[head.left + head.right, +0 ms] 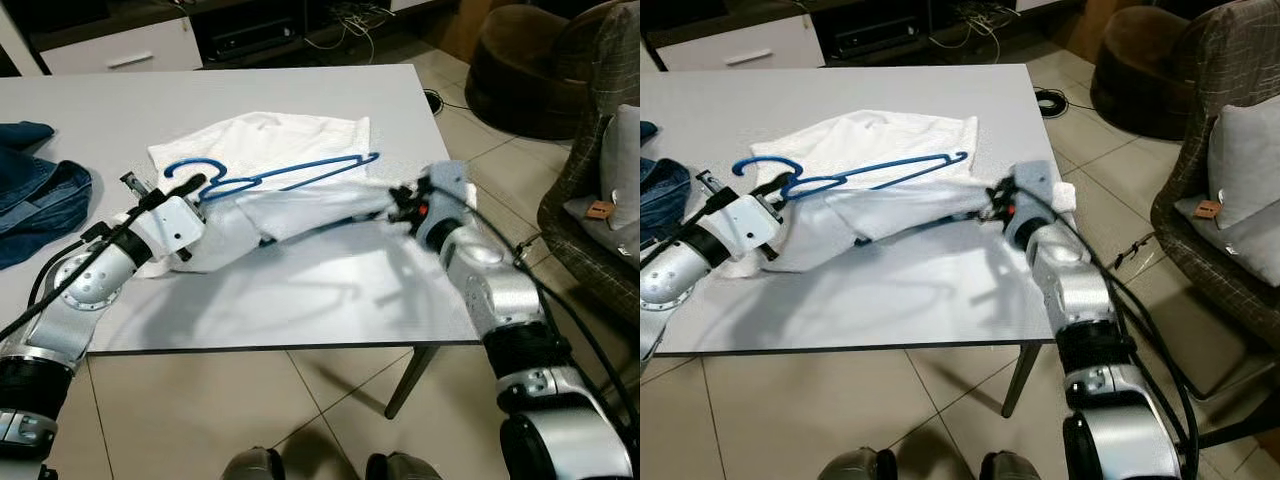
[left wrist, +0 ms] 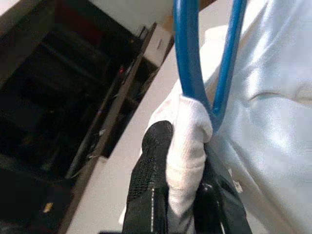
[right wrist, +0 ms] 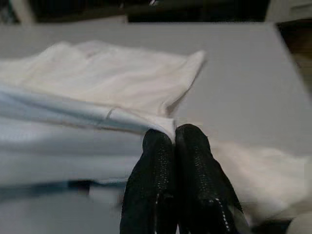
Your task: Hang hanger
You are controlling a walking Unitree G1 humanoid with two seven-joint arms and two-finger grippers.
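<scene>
Blue hanger (image 1: 270,176) lies mid-tabletop on the white shirt (image 1: 290,150). Left gripper (image 2: 187,146) pinches shirt cloth at the hanger's neck; right gripper (image 3: 173,141) is clamped on the shirt edge near the right edge. Keep tension even and slide the cloth over the hanger's arm without dragging it.

Both grippers' fingers (image 3: 168,146) pinched together

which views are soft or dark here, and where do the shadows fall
Left eye view: fairly sharp, arm shadows pooling on the table under the white shirt. Left wrist view: blue hanger close and slightly soft, background cabinet very dark. Right wrist view: dim and blurred overall, the fingers fairly sharp against the cloth.
</scene>
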